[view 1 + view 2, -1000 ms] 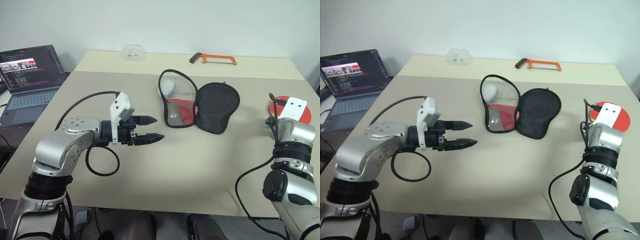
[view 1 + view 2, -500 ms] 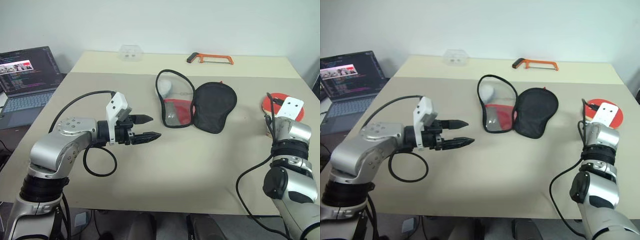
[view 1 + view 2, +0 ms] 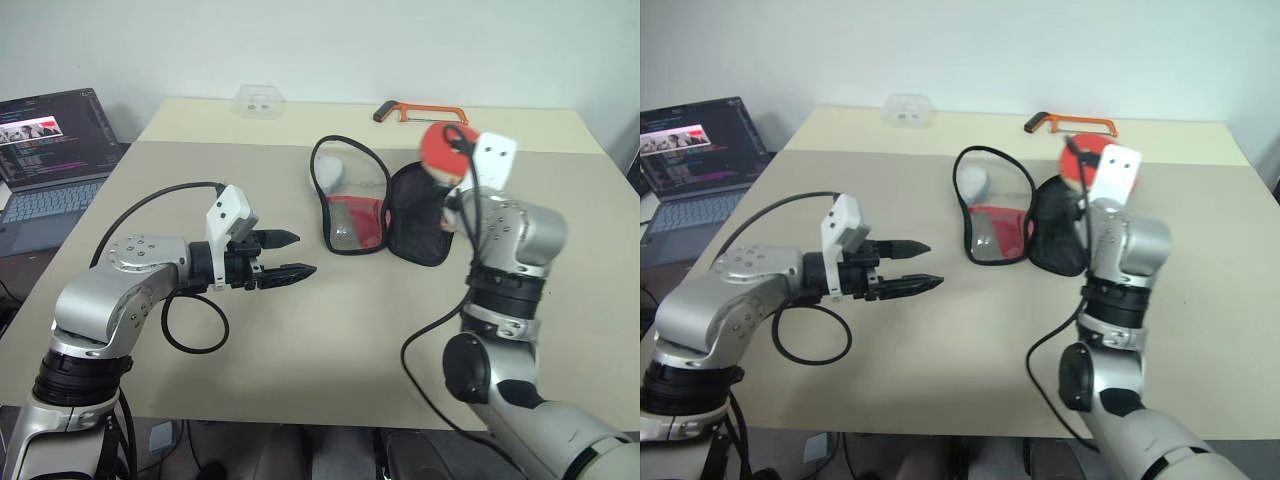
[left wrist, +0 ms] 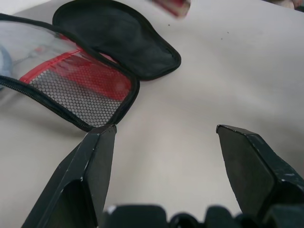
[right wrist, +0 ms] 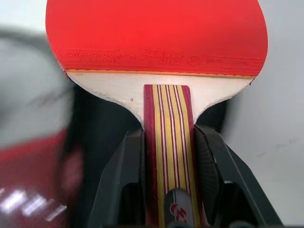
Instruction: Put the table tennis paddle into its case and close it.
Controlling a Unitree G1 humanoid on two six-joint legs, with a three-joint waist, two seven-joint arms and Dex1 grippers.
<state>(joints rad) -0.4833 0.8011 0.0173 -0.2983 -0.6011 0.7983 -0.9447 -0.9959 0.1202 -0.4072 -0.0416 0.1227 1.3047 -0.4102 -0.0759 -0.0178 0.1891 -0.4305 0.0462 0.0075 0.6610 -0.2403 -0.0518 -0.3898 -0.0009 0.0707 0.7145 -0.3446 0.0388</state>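
Open dark laptop [image 3: 55,135] with lit screen sits far left, off the beige tabletop [image 3: 330,340]. Left gripper [image 3: 293,254] hovers over the table, two black fingers spread wide apart, nothing between them, pointing toward the case. Small clear plastic box [image 3: 259,99] at the table's far edge, well apart from everything else.

Mid-table lies the soft paddle-shaped zip case [image 3: 390,205], unzipped and spread flat: left half shows red fabric under a black mesh pocket with black edging, white patch at its far end; right half shows black lining. In the left wrist view the case [image 4: 95,61] lies just past the fingertips, not touching them.

Orange-framed hacksaw [image 3: 420,114] rests at the far edge, behind the case.

Right gripper [image 5: 167,156] is clamped on the striped wooden handle of the table tennis paddle [image 5: 156,35], a finger [image 5: 124,175] pressed on each side. Round red rubber face points away from the wrist. In the head views the paddle [image 3: 441,148] is held up in the air above the case's black right half, clear of the table.
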